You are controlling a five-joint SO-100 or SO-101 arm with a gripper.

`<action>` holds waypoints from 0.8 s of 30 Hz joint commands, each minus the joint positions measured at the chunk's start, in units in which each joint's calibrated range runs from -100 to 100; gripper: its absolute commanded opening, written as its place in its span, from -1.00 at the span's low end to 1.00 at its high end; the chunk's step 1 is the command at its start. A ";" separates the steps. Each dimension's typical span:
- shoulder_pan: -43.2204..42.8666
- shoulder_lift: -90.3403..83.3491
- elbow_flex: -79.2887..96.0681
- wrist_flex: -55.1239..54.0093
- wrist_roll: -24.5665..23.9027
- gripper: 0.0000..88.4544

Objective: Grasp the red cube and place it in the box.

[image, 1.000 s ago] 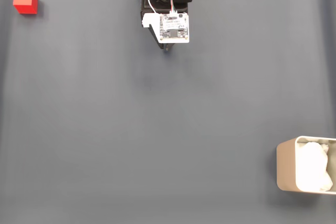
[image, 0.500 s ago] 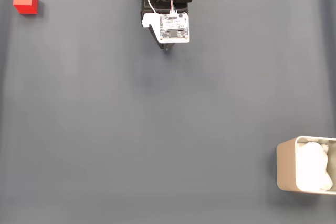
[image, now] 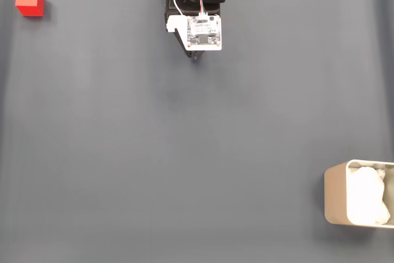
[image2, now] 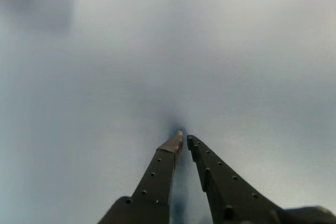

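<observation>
Wrist view, jaws closed and empty, red cube (image: pixel 29 1) well apart.

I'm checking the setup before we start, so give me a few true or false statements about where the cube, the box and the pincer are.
1. The red cube sits in the fixed view's top left corner. True.
2. The box already holds the cube. False: only white padding shows inside.
3. The pincer grips the cube. False: its fingers are nearly together with nothing between them.
4. The box stands at the fixed view's lower right edge. True.
</observation>
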 commanded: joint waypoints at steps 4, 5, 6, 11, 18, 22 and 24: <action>0.66 0.43 0.54 0.38 0.20 -1.00; 0.66 0.08 0.54 0.55 0.20 -1.00; 0.66 -0.26 0.54 0.71 0.20 -1.00; 0.66 -1.13 0.54 1.12 0.10 -1.00; 2.15 -0.96 -0.92 -13.06 0.63 -1.00; 1.22 3.12 -11.32 -24.45 0.98 -1.00; 0.09 8.49 -21.36 -26.17 0.83 -1.00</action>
